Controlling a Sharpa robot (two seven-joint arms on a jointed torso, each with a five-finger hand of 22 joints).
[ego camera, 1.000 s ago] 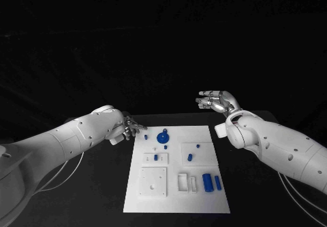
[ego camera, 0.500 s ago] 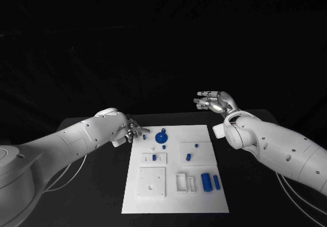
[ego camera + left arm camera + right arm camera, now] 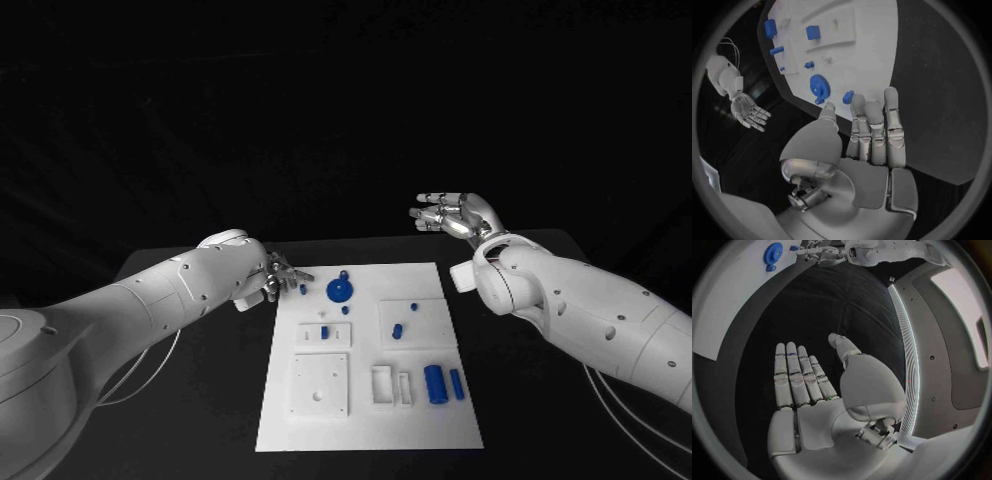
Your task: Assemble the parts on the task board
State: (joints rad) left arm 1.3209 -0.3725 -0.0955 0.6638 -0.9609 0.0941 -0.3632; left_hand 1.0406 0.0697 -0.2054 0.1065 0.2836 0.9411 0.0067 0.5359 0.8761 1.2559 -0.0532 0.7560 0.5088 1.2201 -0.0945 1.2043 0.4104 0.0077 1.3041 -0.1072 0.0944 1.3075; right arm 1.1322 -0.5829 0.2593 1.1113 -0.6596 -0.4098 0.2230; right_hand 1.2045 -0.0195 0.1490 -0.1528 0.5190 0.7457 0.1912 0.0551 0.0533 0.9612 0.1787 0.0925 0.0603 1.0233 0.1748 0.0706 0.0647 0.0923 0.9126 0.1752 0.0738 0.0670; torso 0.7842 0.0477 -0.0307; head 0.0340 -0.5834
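The white task board (image 3: pixel 433 420) lies in the middle of the black table. At its far end sit a blue gear (image 3: pixel 340 290) and a small blue peg (image 3: pixel 303 289). My left hand (image 3: pixel 277 277) hovers at the board's far left corner, fingers stretched out and holding nothing. In the left wrist view its fingertips (image 3: pixel 891 95) lie just short of the peg (image 3: pixel 848 96) and the gear (image 3: pixel 819 85). My right hand (image 3: pixel 450 214) is raised beyond the board's far right corner, open and empty, its palm (image 3: pixel 807 385) flat.
Small blue pieces (image 3: pixel 326 332) (image 3: pixel 398 330) stand in the board's middle blocks. Two blue cylinders (image 3: pixel 437 383) (image 3: pixel 459 385) lie near its right front, beside white slotted blocks (image 3: pixel 389 385). Black table (image 3: pixel 202 400) flanks the board.
My left hand has edged slightly closer to the small blue peg and its arm has lowered a little. The right hand has barely moved.
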